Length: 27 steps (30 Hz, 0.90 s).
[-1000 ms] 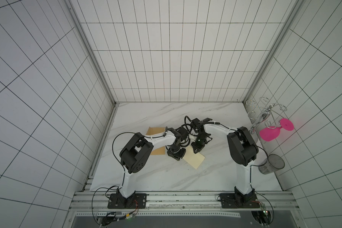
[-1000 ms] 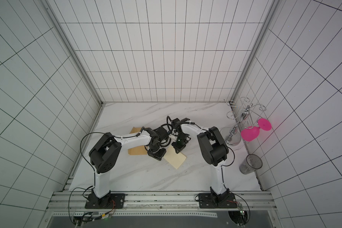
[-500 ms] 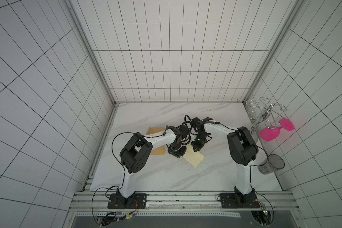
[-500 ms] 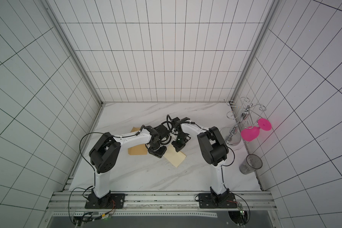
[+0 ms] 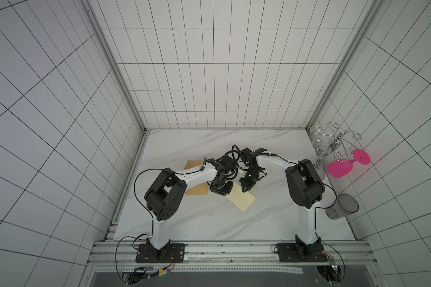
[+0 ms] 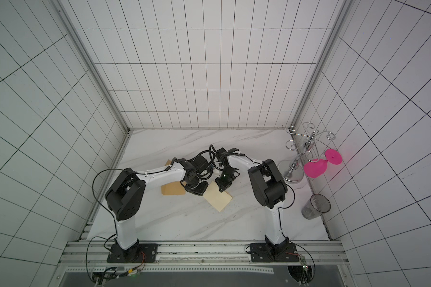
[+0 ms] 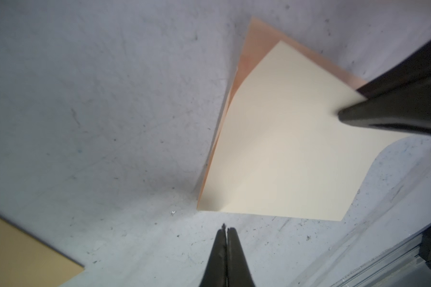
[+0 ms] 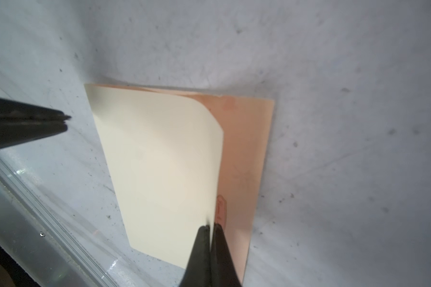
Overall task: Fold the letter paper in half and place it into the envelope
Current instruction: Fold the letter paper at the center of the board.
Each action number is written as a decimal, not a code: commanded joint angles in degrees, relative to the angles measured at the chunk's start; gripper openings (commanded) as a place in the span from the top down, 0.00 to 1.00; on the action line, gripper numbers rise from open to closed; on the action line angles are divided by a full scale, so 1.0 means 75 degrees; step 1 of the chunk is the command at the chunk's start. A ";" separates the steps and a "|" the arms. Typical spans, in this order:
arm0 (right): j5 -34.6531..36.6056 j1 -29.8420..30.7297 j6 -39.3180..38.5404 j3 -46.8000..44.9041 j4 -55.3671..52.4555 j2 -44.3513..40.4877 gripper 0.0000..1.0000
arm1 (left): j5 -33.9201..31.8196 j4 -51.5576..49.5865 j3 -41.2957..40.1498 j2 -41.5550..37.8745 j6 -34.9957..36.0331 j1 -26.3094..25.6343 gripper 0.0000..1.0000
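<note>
The letter paper (image 5: 243, 200) lies on the table partly folded. Its cream half (image 8: 159, 174) curves up over the peach printed half (image 8: 246, 149), which is flat on the table. My right gripper (image 8: 210, 225) is shut on the free edge of the cream half. My left gripper (image 7: 225, 228) is shut and holds nothing. It sits low over the table, just short of the corner of the letter paper (image 7: 284, 149) at the fold. The tan envelope (image 5: 197, 193) lies flat left of the paper, mostly under my left arm, and its corner (image 7: 23, 253) shows in the left wrist view.
A wire glass rack (image 5: 334, 146) with a pink glass (image 5: 340, 167) hanging on it stands at the right wall. A clear tumbler (image 5: 343, 206) stands nearer the front right. Both arms meet over the middle of the marble table (image 5: 209, 223), close together.
The right gripper's jaws have closed the last bit onto the paper's edge. The right arm has barely shifted; the left gripper has risen a little and moved slightly sideways.
</note>
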 commanded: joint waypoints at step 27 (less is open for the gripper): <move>-0.1786 0.0017 -0.0732 0.0347 -0.0533 0.0391 1.00 | 0.0037 0.2097 -0.0989 0.0811 -0.0134 0.0067 1.00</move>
